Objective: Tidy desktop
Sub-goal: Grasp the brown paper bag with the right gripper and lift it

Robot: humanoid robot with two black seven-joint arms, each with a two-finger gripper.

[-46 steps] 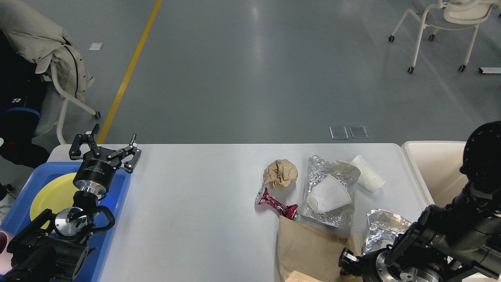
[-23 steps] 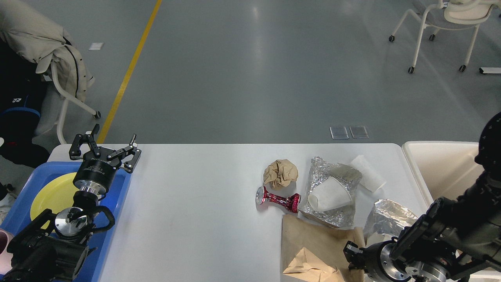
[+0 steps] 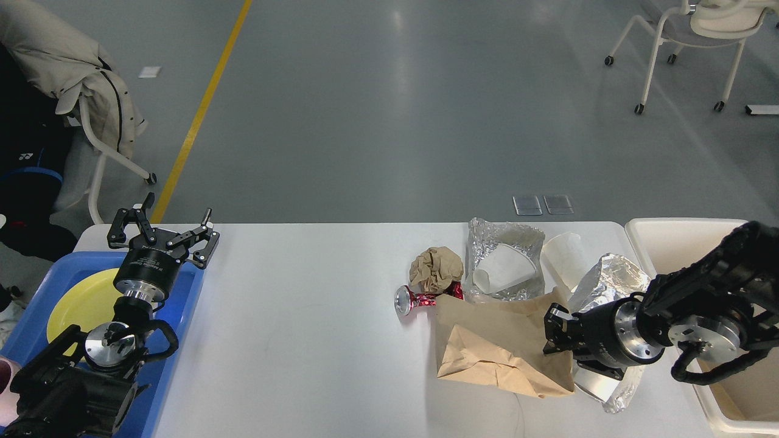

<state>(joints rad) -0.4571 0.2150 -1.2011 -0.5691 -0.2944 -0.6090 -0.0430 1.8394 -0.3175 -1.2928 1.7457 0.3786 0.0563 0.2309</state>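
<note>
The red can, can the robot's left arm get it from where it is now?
Probably yes, but it's a long stretch. The left gripper hangs open over the blue tray, and only bare desktop separates it from the red can.

I see the desktop (image 3: pixel 304 316) as a large white rectangular top with rounded far corners, matte and smooth, lying flat and spanning most of the lower view. Its left and middle stretch shows bare; the right part is covered with litter. Faint scuffs seem to mark the surface, though I cannot confirm them at this range.
</note>
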